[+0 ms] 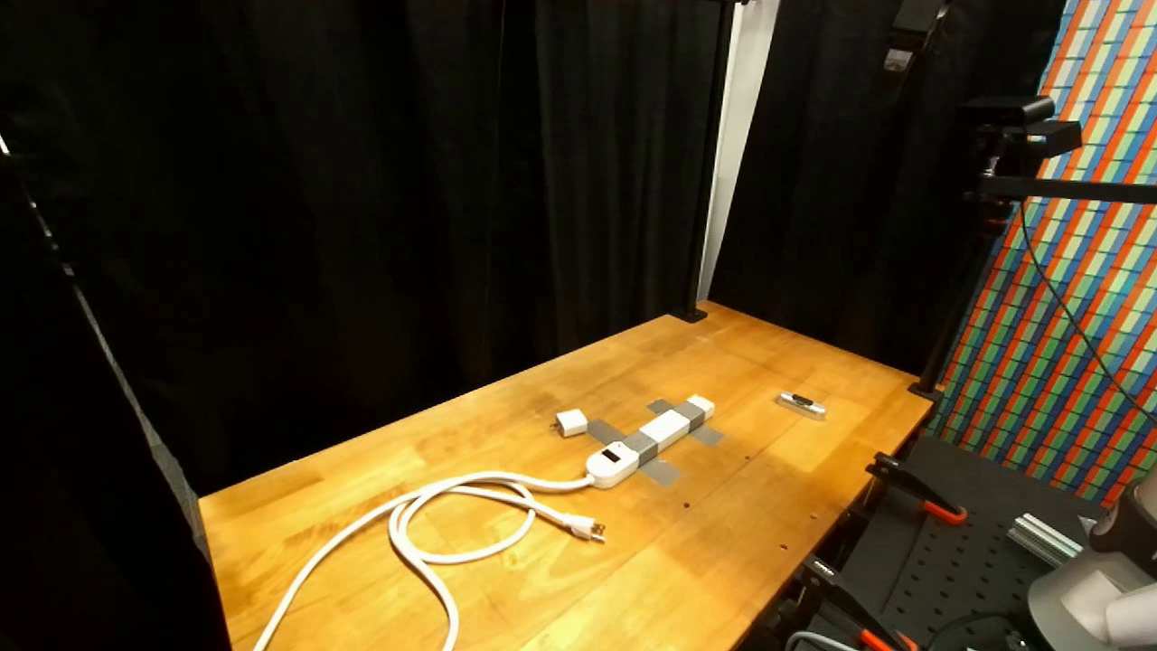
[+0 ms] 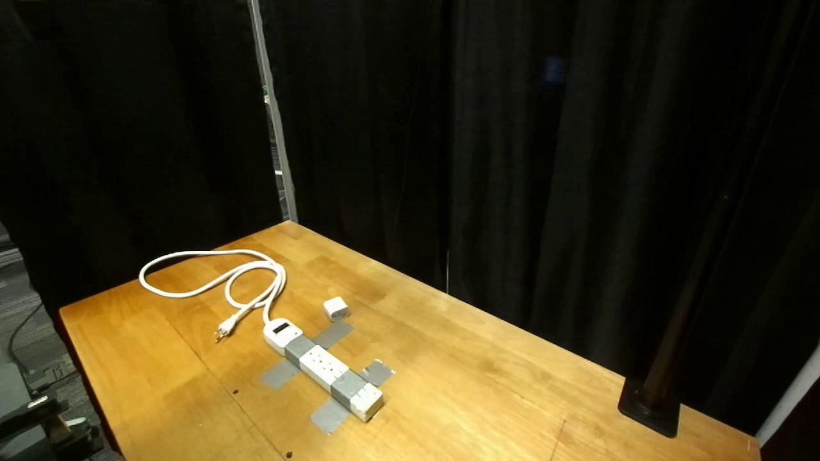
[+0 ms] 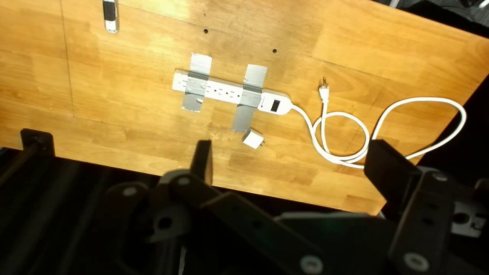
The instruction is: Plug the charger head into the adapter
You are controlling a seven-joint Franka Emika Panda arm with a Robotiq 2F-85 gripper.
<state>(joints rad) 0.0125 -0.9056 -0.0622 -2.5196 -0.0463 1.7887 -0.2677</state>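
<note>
Pincer (image 3: pixel 289 147) spread wide, charger head (image 3: pixel 253 138) on tbl (image 3: pixel 133 76) nr taped-down adapter (image 3: pixel 226 91)

wood desk (image 1: pixel 669 565) | adapter (image 3: pixel 224 91), grey tape (image 3: pixel 256 75) across | charger head (image 3: pixel 253 138) just beside tape | white cable (image 3: pixel 367 133), looped | small silver-black piece (image 1: pixel 801 406) | black pole bases (image 1: pixel 692 316), corners

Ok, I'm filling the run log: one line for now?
gripper: open, empty | charger head: on table, unplugged | adapter: taped to table
</note>
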